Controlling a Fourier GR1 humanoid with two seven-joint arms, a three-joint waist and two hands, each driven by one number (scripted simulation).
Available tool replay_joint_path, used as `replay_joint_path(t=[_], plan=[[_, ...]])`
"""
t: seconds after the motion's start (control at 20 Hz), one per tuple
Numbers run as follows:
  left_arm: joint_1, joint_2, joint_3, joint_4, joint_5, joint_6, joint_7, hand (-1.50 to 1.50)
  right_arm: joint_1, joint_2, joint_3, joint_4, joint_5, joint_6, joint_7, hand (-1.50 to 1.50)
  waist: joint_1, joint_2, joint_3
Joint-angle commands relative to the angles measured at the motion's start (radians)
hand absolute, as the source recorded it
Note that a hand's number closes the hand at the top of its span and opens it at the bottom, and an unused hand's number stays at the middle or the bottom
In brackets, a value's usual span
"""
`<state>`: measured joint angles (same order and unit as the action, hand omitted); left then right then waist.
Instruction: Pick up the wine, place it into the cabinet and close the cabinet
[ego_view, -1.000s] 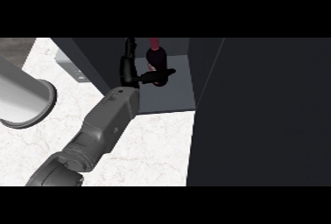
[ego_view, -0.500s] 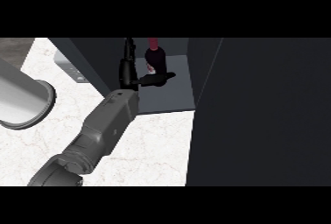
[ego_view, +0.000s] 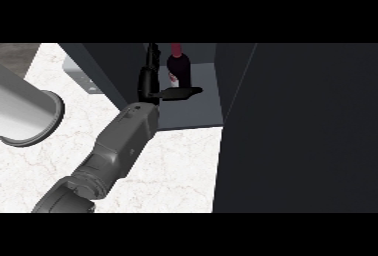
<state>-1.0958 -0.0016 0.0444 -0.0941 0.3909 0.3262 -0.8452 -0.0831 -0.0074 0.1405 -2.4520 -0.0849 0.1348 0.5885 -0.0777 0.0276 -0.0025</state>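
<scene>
Dark wine (ego_view: 179, 66) now stands inside cabinet (ego_view: 188, 112); left hand (ego_view: 151, 82), fingers straightened, has released and eased back. Door-closing remains.

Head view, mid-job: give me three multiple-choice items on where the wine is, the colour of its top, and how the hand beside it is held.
1. Where does the wine bottle stand?
A. on the marble counter
B. inside the open cabinet, on its grey floor
C. inside the steel cylinder

2. What colour is the bottle's top?
A. dark red
B. green
C. yellow

3. How is the left hand held?
A. curled round the bottle's neck
B. resting flat on the counter
C. fingers straight, thumb out toward the bottle

Answers:
1. B: the wine bottle stands upright on the cabinet floor, beyond the marble counter.
2. A: the neck and cap are dark red above a dark body with a pale label.
3. C: the left hand stands to the bottle's left with fingers straight and the thumb reaching toward the bottle's base; whether the thumb touches it is unclear.
</scene>
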Motion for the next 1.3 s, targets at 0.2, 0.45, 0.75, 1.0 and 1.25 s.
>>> replay_joint_path(t=[0.2,0.45,0.75,1.0,1.25], plan=[[0.066,0.002,0.015,-0.009,0.054,-0.078,-0.047,-1.5,0.004,0.007,0.053,-0.049,0.005,-0.037,0.041,-1.5,0.004,-0.011,0.001],[0.066,0.001,0.0,-0.034,0.091,-0.109,-0.02,-1.5,0.05,0.007,0.049,-0.011,0.01,-0.023,-0.025,-1.5,0.028,-0.02,0.002],[0.084,0.002,-0.064,-0.057,0.158,-0.127,-0.02,-1.5,0.034,-0.019,-0.013,-0.066,-0.066,-0.012,0.04,-1.5,0.014,-0.022,0.002],[0.148,0.002,-0.176,-0.162,0.229,-0.108,0.023,-1.5,0.001,-0.028,-0.031,-0.079,-0.065,-0.025,0.081,-1.5,0.031,-0.031,0.003],[0.302,0.002,-0.391,-0.379,0.322,-0.016,0.059,-1.5,0.041,0.004,0.051,-0.061,0.034,-0.046,0.042,-1.5,0.044,-0.033,0.002]])
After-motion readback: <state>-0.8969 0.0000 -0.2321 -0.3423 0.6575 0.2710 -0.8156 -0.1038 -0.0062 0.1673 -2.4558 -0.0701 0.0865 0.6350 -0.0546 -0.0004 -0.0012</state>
